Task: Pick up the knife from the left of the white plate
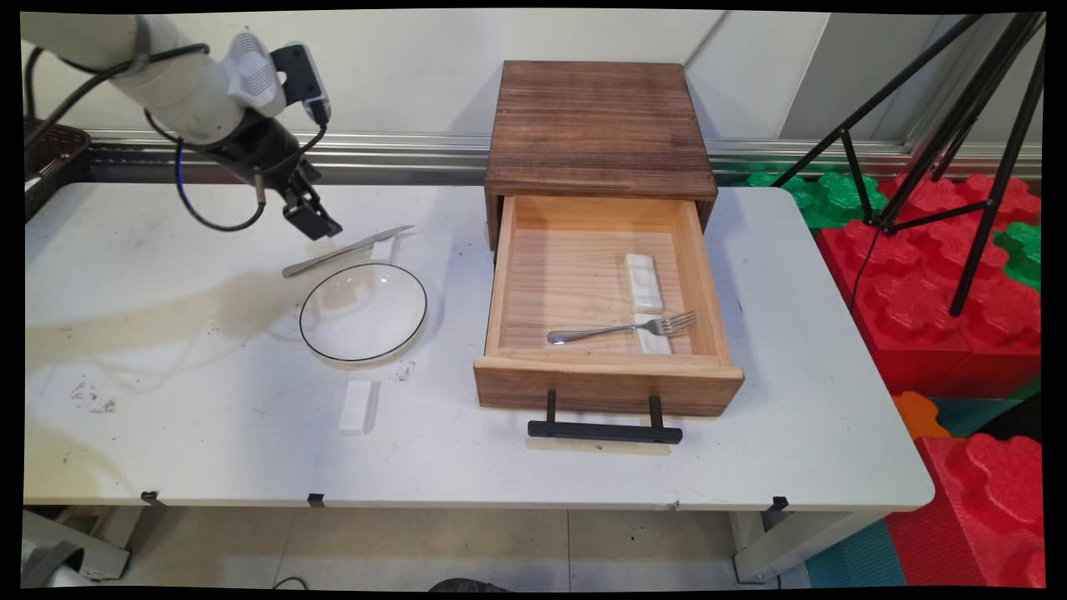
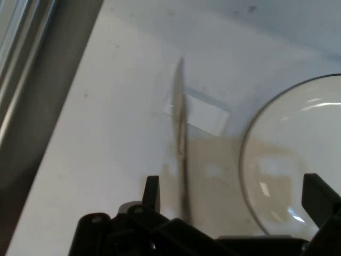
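Knife (image 1: 346, 250) on small white rest (image 1: 383, 248), beside glass plate (image 1: 363, 312); hand (image 1: 313, 218) above, spread wide, empty.

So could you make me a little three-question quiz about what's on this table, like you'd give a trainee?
1. True or false: the fork lies on the white table beside the glass plate.
2. Which thing is nearest the gripper? A) the knife B) the fork C) the drawer's black handle
3. Fill in: the fork's tines rest on a small white ____ inside the open wooden drawer.

Key
1. False: the fork is in the drawer.
2. A: the hand view shows the knife between the open fingers, below them.
3. rest (a second one lies behind it).
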Controlling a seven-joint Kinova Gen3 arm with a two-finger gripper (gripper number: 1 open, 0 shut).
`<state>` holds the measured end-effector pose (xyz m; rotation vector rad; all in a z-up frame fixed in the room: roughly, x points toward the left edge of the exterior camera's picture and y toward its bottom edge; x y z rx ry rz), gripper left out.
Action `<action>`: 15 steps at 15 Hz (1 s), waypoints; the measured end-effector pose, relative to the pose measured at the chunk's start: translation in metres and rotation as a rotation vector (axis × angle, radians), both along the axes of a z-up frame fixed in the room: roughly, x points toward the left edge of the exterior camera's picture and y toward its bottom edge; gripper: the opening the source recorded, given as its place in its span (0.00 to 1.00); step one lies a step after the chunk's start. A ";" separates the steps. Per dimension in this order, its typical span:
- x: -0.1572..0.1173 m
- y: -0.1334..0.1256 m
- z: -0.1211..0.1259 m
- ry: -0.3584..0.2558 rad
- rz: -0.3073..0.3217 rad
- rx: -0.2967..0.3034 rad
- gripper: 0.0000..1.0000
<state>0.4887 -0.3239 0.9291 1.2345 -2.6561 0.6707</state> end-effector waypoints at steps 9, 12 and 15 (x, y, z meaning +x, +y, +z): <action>0.031 -0.057 -0.027 -0.030 0.012 0.018 1.00; 0.040 -0.072 -0.046 -0.019 0.010 0.054 1.00; 0.048 -0.085 -0.065 -0.011 0.001 0.091 1.00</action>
